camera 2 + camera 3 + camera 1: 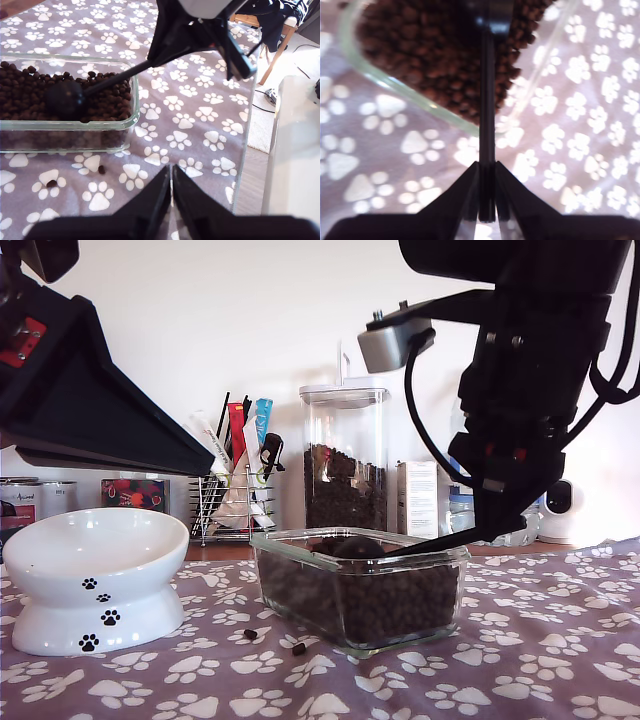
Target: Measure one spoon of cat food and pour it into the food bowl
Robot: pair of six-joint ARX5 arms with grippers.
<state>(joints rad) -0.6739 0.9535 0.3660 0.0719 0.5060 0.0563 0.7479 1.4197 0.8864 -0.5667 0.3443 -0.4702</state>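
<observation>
The black spoon [358,547] rests with its round bowl on the cat food [370,600] in a clear glass dish [300,540] at the middle of the exterior view. My second gripper [495,525] comes down from that view's upper right and is shut on the spoon's thin handle [487,100]. The first wrist view shows the spoon [64,98] on the kibble [25,95], with my second gripper [155,60] above it. My first gripper [171,185] is shut on nothing, hovering over the cloth beside the dish. The white food bowl [95,575] stands at the exterior view's left, its inside partly visible.
A tall lidded canister [344,460] of kibble stands behind the dish, with a wire rack of packets [235,490] beside it. Stray pellets [272,640] lie on the paw-print cloth. The table edge [245,165] runs close past the dish. A white camera [562,505] sits at the back.
</observation>
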